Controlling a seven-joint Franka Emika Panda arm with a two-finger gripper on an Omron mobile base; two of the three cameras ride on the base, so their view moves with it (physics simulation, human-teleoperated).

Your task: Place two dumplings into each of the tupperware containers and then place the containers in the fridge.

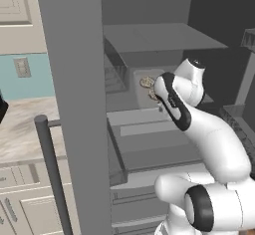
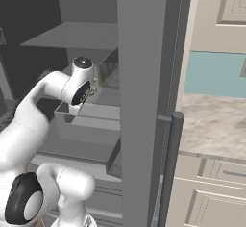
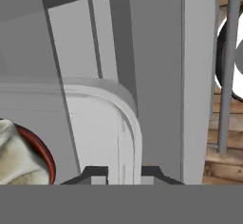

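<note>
Two dumplings (image 1: 148, 86) sit in a container (image 1: 142, 74) that's on a fridge (image 1: 74, 79) shelf, door wide open. In the hand view the gripper (image 3: 123, 173) is clamped on the rim of a container (image 3: 107, 123), jaws nearly shut on that thin edge. The tray runs straight away from the fingers, long axis pointing deeper into the fridge. Inside it, a dumpling-like lump (image 3: 16, 156) pokes in at the lower left. My read: the placing is almost done, and a release should follow once the tray sits flat.
</note>
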